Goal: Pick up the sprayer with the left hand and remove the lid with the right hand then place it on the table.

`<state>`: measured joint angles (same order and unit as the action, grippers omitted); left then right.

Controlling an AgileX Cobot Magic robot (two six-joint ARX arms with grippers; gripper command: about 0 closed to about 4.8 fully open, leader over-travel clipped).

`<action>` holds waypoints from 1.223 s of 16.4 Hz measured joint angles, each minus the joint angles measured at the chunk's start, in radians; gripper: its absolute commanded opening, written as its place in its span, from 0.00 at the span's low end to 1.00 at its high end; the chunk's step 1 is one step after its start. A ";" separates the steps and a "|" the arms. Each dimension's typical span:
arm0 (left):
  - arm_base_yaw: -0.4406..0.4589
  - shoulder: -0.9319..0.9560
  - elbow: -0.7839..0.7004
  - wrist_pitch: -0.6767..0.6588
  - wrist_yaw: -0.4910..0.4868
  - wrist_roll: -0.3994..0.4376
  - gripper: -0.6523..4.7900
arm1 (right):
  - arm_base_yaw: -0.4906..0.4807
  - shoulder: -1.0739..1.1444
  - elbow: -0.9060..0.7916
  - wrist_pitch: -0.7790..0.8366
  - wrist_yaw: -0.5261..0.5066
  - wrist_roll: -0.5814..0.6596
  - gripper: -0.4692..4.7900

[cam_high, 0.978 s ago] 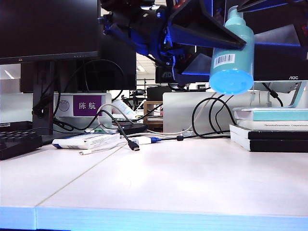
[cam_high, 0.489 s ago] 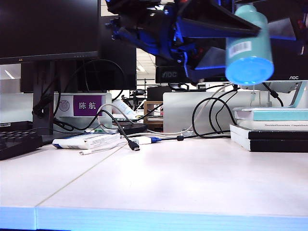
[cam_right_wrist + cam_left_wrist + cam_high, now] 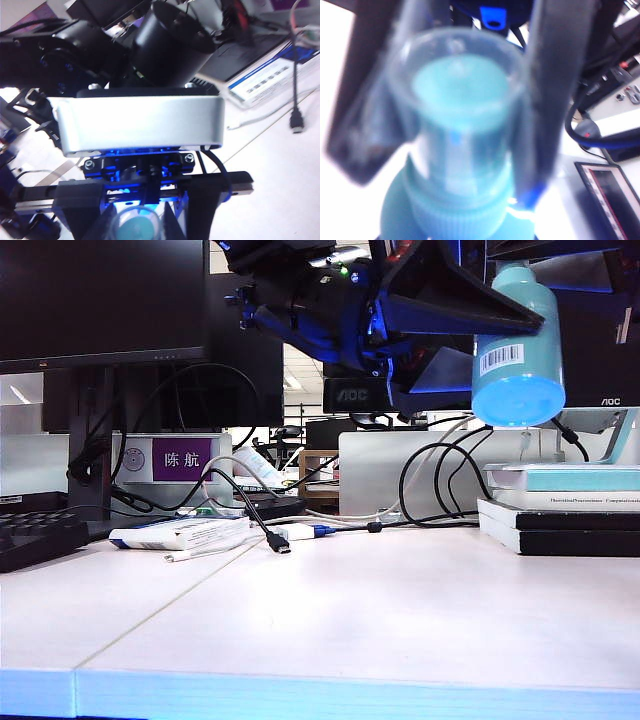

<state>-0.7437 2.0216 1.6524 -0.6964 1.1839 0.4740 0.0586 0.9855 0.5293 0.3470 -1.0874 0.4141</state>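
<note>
Sprayer [image 3: 517, 350] shifted right, upright in left hand [image 3: 440, 315]'s grip; right hand [image 3: 470, 125] pinches, seemingly, lid [image 3: 457, 95] from the side.

bottle [image 3: 516, 352]: high above table [image 3: 380, 620], right
books [image 3: 560, 508]: far right
keyboard [image 3: 35, 538]: far left

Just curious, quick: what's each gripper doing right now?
Left gripper: shut on the small teal plastic sprayer bottle.
Right gripper: around the tiny clear plastic lid; grip unclear.
</note>
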 measured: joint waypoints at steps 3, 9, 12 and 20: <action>0.018 0.000 0.008 0.005 0.001 -0.012 0.16 | 0.002 0.001 0.003 0.008 0.030 0.000 0.09; 0.050 -0.003 0.008 0.014 0.025 -0.019 0.16 | 0.005 0.002 0.003 0.042 0.087 0.002 0.09; 0.054 -0.003 0.008 0.028 0.031 -0.021 0.11 | 0.003 0.002 0.002 0.076 0.120 0.008 0.09; 0.065 -0.005 0.007 -0.025 0.037 0.015 0.11 | -0.047 0.000 0.009 0.204 0.222 0.008 0.09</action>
<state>-0.6785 2.0171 1.6596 -0.7212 1.2213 0.4892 0.0120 0.9859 0.5385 0.5514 -0.8658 0.4217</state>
